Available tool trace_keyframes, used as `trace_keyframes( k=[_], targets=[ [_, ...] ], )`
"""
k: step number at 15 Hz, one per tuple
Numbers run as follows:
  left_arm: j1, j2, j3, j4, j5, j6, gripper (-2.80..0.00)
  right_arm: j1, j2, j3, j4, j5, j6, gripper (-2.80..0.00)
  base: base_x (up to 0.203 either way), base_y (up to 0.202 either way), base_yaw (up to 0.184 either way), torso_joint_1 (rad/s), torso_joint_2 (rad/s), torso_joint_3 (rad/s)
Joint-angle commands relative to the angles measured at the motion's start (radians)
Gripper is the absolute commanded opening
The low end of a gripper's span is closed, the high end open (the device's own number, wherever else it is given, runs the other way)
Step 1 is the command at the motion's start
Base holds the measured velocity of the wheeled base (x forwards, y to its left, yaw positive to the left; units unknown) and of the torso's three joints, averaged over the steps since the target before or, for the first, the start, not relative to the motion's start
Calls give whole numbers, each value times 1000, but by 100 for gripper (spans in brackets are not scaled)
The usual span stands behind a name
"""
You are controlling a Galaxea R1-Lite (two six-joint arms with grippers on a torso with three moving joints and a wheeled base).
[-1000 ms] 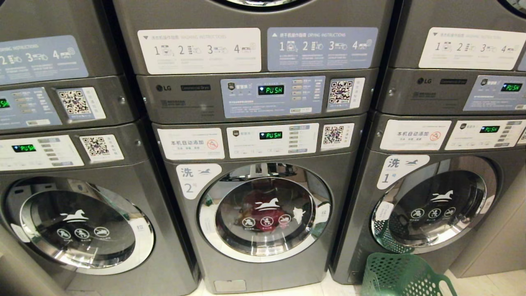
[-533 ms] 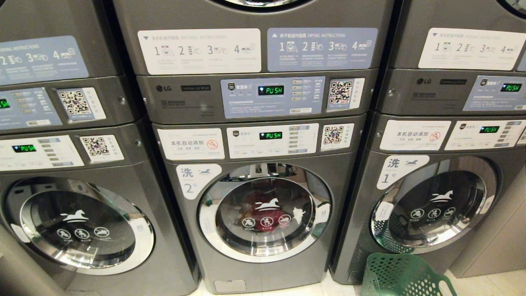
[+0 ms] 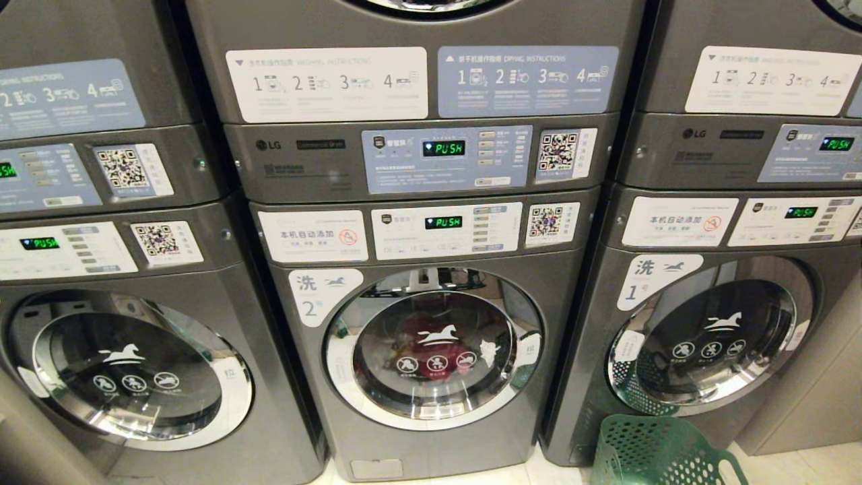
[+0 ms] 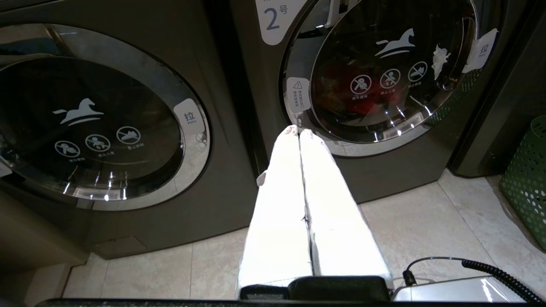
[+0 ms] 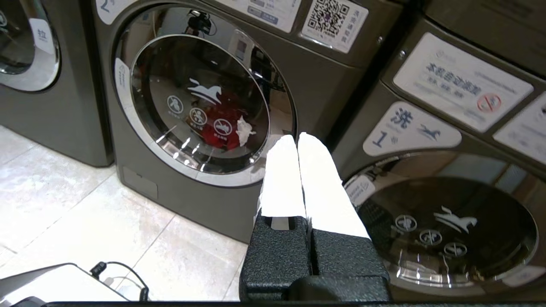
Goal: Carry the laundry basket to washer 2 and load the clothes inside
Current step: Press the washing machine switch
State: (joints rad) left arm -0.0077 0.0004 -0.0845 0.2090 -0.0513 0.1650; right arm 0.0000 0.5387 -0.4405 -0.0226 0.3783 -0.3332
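The right tool (image 5: 297, 138) has its two white fingers pressed flat together, holding nothing, and hangs in the air in front of the seam between two machines. Just beyond its tips, on one side, is washer 2 (image 5: 192, 106) with its chrome-ringed glass door shut. Behind that glass lie the clothes (image 5: 222, 125), a red heap, and on the glass itself is a white sticker. On the tool's other side stands the washer labelled 1 (image 5: 443, 204), door also shut.

The left tool (image 4: 298, 132) is likewise closed tight and empty, fingers touching along their length, held low over the tiled floor (image 4: 426, 221). Its tips aim at the lower edge of washer 2's door, where the red garments show dimly through the glass. To one side of it stands a third grey washer (image 4: 98, 123). Well off to the other side, the laundry basket (image 4: 527, 183) sits on the floor.

In the head view neither tool shows; the green basket stands at the foot of the washer labelled 1.
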Motion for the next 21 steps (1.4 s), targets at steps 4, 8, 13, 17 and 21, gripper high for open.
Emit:
trace_keyframes(
  k=[4, 8, 13, 17, 21],
  targets=[
    [0, 0, 0, 1, 16, -112, -280, 22, 666, -185, -244, 33, -38, -280, 0, 0, 0, 0, 0, 0],
    [0, 0, 0, 1, 41, -151, -280, 165, 1032, -270, -552, 0, -59, -280, 0, 0, 0, 0, 0, 0],
    [0, 0, 0, 0, 41, -151, -280, 304, 1331, -472, -777, -88, -65, -280, 0, 0, 0, 0, 0, 0],
    [0, 0, 0, 0, 41, -151, -280, 311, 1432, -564, -823, -94, -78, -280, 0, 0, 0, 0, 0, 0],
    [0, 0, 0, 1, 41, -151, -280, 314, 1558, -663, -942, -97, -70, -280, 0, 0, 0, 0, 0, 0]
  ],
)
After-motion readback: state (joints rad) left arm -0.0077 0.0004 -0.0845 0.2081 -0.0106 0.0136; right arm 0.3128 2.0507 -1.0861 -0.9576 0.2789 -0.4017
